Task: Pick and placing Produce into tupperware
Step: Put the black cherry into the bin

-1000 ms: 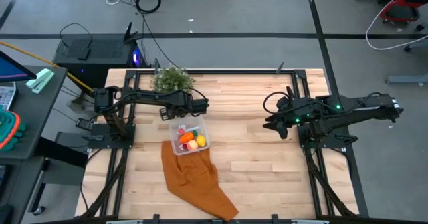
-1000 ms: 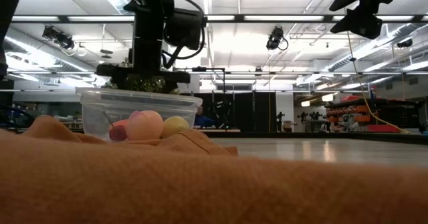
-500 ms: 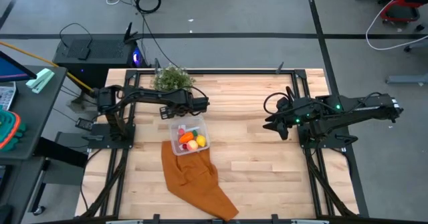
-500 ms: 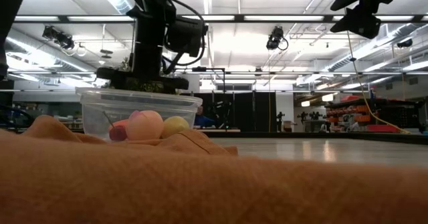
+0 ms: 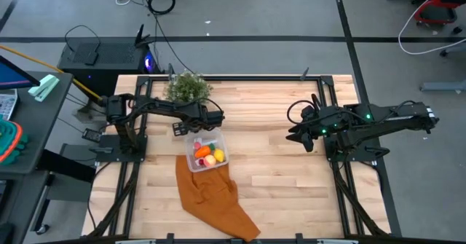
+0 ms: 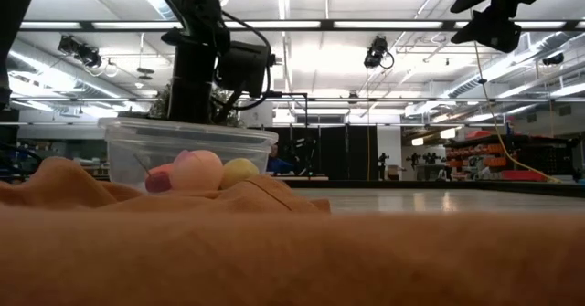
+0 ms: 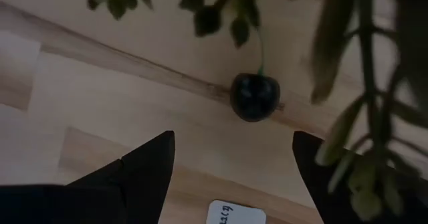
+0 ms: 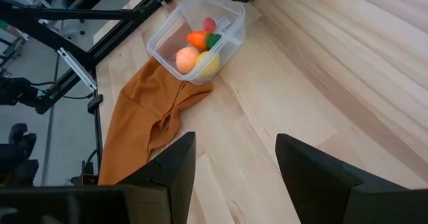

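The tupperware (image 5: 206,151), a small clear box, sits on the wood with its near edge on the rust-orange cloth (image 5: 215,197). Inside it lie an orange ball (image 5: 202,151), a yellow lemon (image 5: 218,154), a carrot (image 8: 200,39) and small red pieces. In the low view the tupperware (image 6: 183,155) shows the ball and the lemon through its wall. My left gripper (image 7: 233,136) is open, just beyond the box's far left corner by the plant, and points down at bare wood. A small dark round piece with a thin stem (image 7: 254,97) lies there. My right gripper (image 8: 235,140) is open, raised over the table's right part.
The bushy potted plant (image 5: 188,87) stands at the far edge, and its leaves (image 7: 364,150) hang close around my left gripper. The cloth runs from the box to the near edge. Bare wood lies between the box and my right arm (image 5: 349,124).
My left arm has come down a little beside the tupperware and the plant, moving only slightly sideways as it went. The produce stays in the box.
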Robot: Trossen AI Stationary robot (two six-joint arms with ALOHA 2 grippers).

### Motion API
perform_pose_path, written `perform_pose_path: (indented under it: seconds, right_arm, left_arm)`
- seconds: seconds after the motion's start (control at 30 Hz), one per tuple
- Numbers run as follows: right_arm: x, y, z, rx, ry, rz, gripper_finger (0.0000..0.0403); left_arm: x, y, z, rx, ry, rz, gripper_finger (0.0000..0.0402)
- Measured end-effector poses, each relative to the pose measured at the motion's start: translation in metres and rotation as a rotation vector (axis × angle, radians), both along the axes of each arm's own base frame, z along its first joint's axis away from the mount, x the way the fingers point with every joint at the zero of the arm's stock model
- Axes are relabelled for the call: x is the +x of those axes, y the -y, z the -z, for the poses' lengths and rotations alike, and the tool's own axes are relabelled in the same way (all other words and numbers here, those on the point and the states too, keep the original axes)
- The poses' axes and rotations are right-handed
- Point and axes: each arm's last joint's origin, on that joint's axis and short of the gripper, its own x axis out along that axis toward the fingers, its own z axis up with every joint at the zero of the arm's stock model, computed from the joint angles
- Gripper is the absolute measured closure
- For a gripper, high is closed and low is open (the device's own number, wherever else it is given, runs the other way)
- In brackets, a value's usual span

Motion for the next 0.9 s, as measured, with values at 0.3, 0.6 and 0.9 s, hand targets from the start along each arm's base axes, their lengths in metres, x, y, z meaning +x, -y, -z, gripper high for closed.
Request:
perform_pose_path:
  seconds: [0.3, 0.6, 0.9]
  right_arm:
    - [0.0, 0.0, 0.0, 0.0, 0.0, 0.001, 0.0229]
    - [0.0, 0.0, 0.0, 0.0, 0.0, 0.001, 0.0229]
    - [0.0, 0.0, 0.0, 0.0, 0.0, 0.002, 0.0229]
  left_arm:
    - [-0.001, -0.005, 0.002, 0.028, -0.009, 0.029, 0.0092]
    - [0.003, -0.008, 0.001, 0.113, 0.016, 0.039, 0.0093]
    - [0.001, -0.018, 0.001, 0.121, 0.014, 0.021, 0.0103]
